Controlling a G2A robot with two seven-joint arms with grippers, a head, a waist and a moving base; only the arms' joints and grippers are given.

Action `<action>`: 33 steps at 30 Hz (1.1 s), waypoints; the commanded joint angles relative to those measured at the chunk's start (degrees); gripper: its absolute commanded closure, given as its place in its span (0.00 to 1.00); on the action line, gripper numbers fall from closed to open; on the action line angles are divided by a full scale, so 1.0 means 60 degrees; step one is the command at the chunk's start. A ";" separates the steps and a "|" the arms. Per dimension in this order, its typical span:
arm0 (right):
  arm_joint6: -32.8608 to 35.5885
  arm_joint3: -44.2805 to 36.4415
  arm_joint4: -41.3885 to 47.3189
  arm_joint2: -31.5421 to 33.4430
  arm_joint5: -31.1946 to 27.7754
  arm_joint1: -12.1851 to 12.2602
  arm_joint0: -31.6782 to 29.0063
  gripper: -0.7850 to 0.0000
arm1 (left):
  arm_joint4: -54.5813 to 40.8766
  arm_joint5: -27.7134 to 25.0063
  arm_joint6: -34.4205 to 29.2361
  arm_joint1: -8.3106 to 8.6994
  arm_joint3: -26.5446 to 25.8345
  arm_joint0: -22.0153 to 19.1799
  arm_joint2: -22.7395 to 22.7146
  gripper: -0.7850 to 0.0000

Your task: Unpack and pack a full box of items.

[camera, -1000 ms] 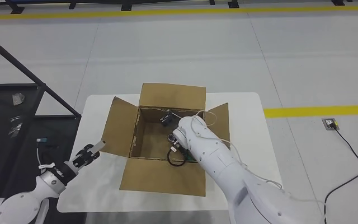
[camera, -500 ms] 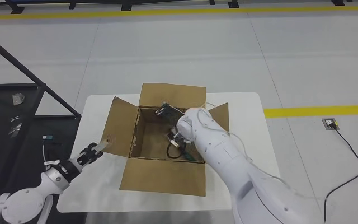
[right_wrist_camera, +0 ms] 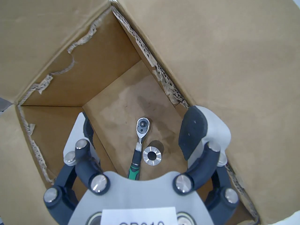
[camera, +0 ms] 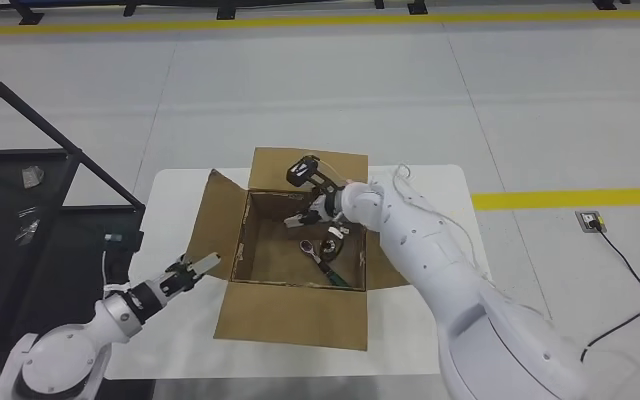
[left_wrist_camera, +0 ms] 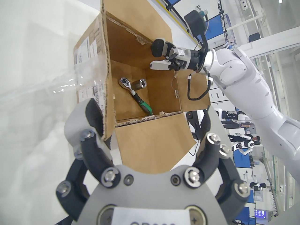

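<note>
My left gripper (camera: 195, 266), lower left, gapes astride a flap of the cardboard box (camera: 215, 225), not yet gripping it. My right gripper (left_wrist_camera: 159, 56) hangs wide and empty over the ratchet wrench (right_wrist_camera: 142, 127).

With its flaps spread outward, the cardboard box (camera: 290, 315) is open at the top, and its floor is bare toward the left arm. The ratchet wrench (right_wrist_camera: 138, 146) and socket (right_wrist_camera: 152, 156) take up the other side. The right gripper (left_wrist_camera: 159, 56), fingers spread, hangs just inside the far rim.

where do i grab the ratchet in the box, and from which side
Likely take the ratchet by its green handle, straight down from above, jaws across it: it lies flat on the box floor and the socket crowds its neck.
</note>
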 commanded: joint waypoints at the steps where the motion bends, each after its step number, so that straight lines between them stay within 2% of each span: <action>1: -0.0247 -0.0005 0.0042 0.0081 -0.0600 0.0153 0.0018 0.00 | 0.0033 0.0007 -0.0029 -0.0003 -0.0022 -0.0096 0.0107 0.00; 7: -0.1142 -0.0448 0.0015 0.0291 -0.2272 0.0642 -0.0111 0.00 | 0.0130 0.0052 -0.0111 -0.0012 -0.0060 -0.0314 0.0401 0.00; 12: -0.2285 -0.1365 -0.0085 0.0614 -0.2930 0.1189 -0.0531 0.00 | 0.0274 0.0133 -0.0245 -0.0020 -0.0092 -0.0500 0.0714 0.00; 14: -0.2160 -0.1791 0.0017 0.0734 -0.3236 0.1375 -0.0840 0.00 | 0.0315 0.0189 -0.0321 -0.0026 -0.0070 -0.0602 0.0876 0.00; 25: -0.2281 -0.2014 0.0024 0.0765 -0.3109 0.1393 -0.0961 0.00 | 0.0479 0.0366 -0.0535 -0.0088 0.0336 -0.1286 0.1756 0.00; 29: -0.2847 -0.2730 0.0152 0.1059 -0.3236 0.1652 -0.1192 0.00 | 0.0426 0.0370 -0.0544 -0.0107 0.0478 -0.1381 0.1923 0.00; 33: -0.3344 -0.4073 0.0576 0.1470 -0.3236 0.2129 -0.1750 0.00 | 0.0398 0.0298 -0.0557 -0.0133 0.0636 -0.1514 0.2146 0.00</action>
